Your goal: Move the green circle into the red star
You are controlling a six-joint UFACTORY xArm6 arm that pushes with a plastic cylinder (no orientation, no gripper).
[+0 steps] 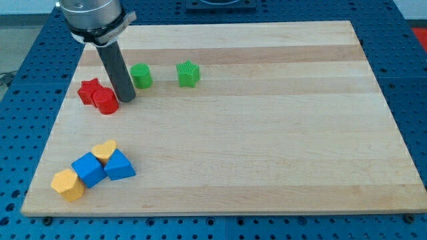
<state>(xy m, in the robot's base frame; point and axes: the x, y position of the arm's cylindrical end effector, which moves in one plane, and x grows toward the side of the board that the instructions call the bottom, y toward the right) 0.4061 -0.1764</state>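
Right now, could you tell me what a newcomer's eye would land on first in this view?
First, my dark rod, its tip planted between the red circle and the green circle at the view's upper left, the red star just beyond. Next, the yellow-and-blue cluster at the lower left, around the blue cube.

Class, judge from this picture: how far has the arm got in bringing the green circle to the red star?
Done: nothing visible. In hand: my tip stands between the red circle and the green circle, on its lower left. Left: the green circle remains apart from the red star.
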